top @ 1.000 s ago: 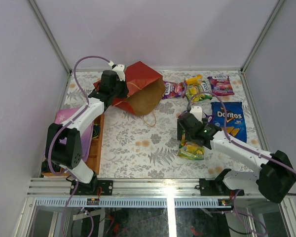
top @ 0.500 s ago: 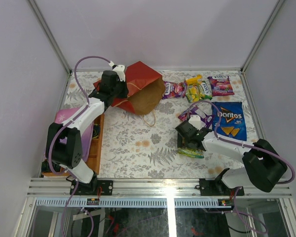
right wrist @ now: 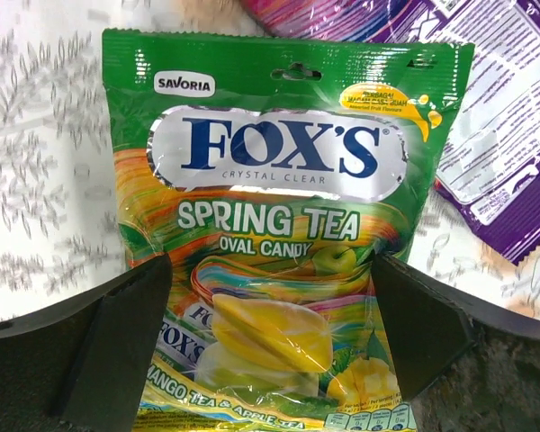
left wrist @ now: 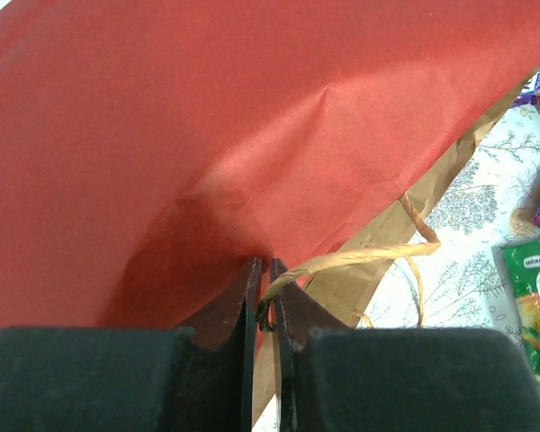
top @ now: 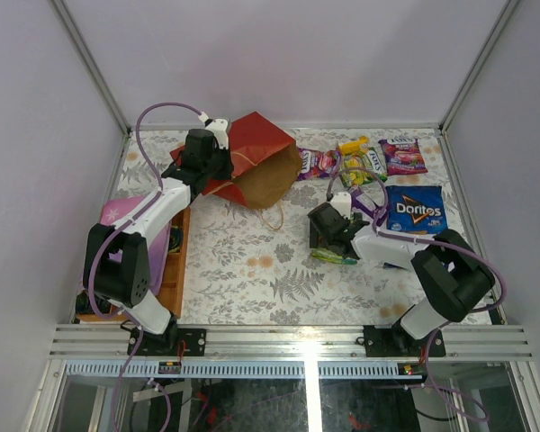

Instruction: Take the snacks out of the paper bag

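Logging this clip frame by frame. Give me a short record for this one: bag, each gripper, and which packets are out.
bag: paper bag tipped on its side, mouth toward the right arm
left gripper: shut on the bag's red wall, beside a cord handle
right gripper: open, straddling the green candy packet
also out: Doritos bag, purple packet, a few more by the bag's mouth
inside bag: no packet visible from above
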Robot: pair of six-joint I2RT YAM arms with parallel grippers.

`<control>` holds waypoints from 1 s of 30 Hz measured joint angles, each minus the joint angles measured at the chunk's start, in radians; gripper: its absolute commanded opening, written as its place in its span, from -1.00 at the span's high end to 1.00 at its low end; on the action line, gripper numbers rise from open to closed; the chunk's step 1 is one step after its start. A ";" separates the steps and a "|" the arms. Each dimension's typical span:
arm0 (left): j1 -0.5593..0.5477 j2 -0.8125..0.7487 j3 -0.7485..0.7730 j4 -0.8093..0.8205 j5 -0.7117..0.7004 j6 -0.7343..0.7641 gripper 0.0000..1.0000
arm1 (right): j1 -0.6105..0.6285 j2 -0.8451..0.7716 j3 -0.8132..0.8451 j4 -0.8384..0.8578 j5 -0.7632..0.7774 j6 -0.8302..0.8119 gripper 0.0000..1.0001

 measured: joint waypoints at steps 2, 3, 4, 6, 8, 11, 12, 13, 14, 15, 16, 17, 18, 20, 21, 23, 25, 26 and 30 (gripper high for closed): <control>0.000 0.000 0.000 0.000 -0.003 0.001 0.86 | -0.038 0.014 0.009 0.037 -0.014 -0.020 -0.99; 0.000 0.000 0.000 0.000 -0.004 0.001 0.86 | -0.067 0.019 0.013 0.060 -0.030 -0.029 -0.99; 0.000 0.000 0.000 0.000 -0.005 0.002 0.86 | -0.088 0.022 0.014 0.073 -0.039 -0.035 -0.99; 0.000 0.000 0.000 -0.001 -0.006 0.004 0.86 | -0.143 0.027 0.017 0.098 -0.066 -0.047 -0.99; 0.000 0.000 0.000 -0.001 -0.007 0.004 0.86 | -0.190 0.033 0.017 0.110 -0.095 -0.056 -0.99; 0.000 0.001 0.000 -0.001 -0.007 0.004 0.86 | -0.224 0.033 0.017 0.113 -0.133 -0.066 -0.98; 0.000 0.002 0.000 -0.001 -0.007 0.004 0.86 | -0.227 0.033 0.017 0.114 -0.142 -0.069 -0.97; 0.000 0.003 0.000 -0.002 -0.007 0.004 0.87 | -0.229 0.032 0.017 0.114 -0.150 -0.074 -0.96; 0.000 0.004 0.000 -0.002 -0.007 0.004 0.86 | -0.229 0.032 0.015 0.117 -0.156 -0.076 -0.94; 0.000 0.005 0.000 -0.003 -0.007 0.004 0.86 | -0.230 0.029 0.010 0.122 -0.161 -0.076 -0.94; 0.000 0.005 0.000 -0.003 -0.007 0.004 0.86 | -0.230 0.024 0.003 0.130 -0.166 -0.076 -0.93; 0.000 0.005 0.000 -0.004 -0.006 0.004 0.86 | -0.230 0.019 -0.006 0.139 -0.169 -0.076 -0.93; 0.000 0.005 0.000 -0.004 -0.006 0.004 0.86 | -0.230 0.011 -0.020 0.154 -0.175 -0.073 -0.93; 0.000 0.005 0.000 -0.004 -0.007 0.004 0.86 | -0.224 -0.006 -0.053 0.192 -0.178 -0.067 -0.95; 0.000 0.005 0.000 -0.004 -0.006 0.004 0.86 | -0.218 -0.014 -0.065 0.203 -0.178 -0.063 -0.97; 0.000 0.006 0.000 -0.004 -0.006 0.004 0.86 | -0.197 -0.027 -0.083 0.219 -0.177 -0.055 -0.99; 0.000 0.008 0.002 -0.004 -0.006 0.004 0.86 | -0.169 -0.041 -0.094 0.220 -0.178 -0.048 -0.98; 0.000 0.011 0.004 -0.004 -0.006 0.004 0.86 | -0.157 -0.050 -0.100 0.217 -0.182 -0.045 -0.98; 0.000 0.013 0.005 -0.005 -0.006 0.003 0.86 | -0.142 -0.116 -0.122 0.175 -0.224 -0.042 -0.99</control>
